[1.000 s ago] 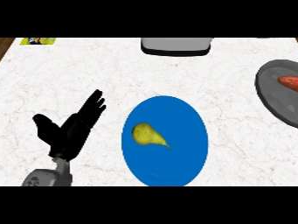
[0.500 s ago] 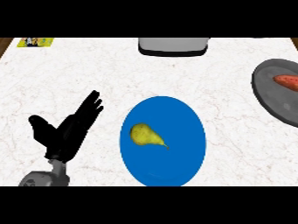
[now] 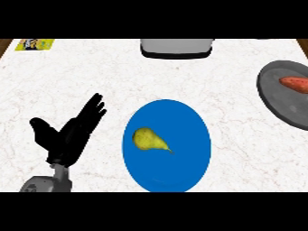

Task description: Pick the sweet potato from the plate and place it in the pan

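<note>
I see the sweet potato (image 3: 301,84) already in the pan (image 3: 291,104); stiff, light, smooth-skinned, best gripped mid-body; left robot hand (image 3: 71,133) released, holding nothing.

The tabletop (image 3: 63,72) is lit evenly and brightly, with no direction of light to be made out. Hardly any cast shadows are seen around the blue plate (image 3: 189,135). No glare is shown on it. Beyond the plate, the tabletop's far edge is rendered soft, and the plate appears stretched taller than wide.
</note>
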Motion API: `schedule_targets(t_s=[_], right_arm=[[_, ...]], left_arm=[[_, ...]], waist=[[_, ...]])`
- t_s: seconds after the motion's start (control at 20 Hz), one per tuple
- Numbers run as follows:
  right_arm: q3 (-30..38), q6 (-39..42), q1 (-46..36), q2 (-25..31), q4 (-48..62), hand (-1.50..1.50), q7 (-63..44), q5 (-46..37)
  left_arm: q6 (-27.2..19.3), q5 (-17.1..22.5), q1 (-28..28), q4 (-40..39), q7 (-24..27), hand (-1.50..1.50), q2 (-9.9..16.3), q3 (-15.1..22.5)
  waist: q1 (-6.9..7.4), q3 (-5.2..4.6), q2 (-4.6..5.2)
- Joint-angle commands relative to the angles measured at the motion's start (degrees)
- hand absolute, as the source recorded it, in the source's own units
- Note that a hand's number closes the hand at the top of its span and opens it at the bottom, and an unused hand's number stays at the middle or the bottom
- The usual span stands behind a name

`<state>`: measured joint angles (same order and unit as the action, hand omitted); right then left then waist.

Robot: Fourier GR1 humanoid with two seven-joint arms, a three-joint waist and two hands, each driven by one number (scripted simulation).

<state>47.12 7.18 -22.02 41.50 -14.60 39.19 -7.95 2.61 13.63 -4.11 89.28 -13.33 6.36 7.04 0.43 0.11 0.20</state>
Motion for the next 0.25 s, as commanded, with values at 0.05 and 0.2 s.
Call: schedule_targets(t_s=[0.05, 0.2], right_arm=[[-2.2, 1.4, 3.5, -0.8, -0.3, -1.5, 3.0, 1.8], [-4.6, 2.9, 4.7, -1.3, -5.5, -1.5, -1.0, 4.4]], left_arm=[[1.2, -0.2, 1.5, -0.4, 1.1, 0.0, 0.3, -1.5], [0.8, -2.7, 0.8, -2.0, 2.5, 0.0, -1.4, -0.4]], waist=[[0.0, -0.02, -0.05], [-0.4, -0.1, -0.19]])
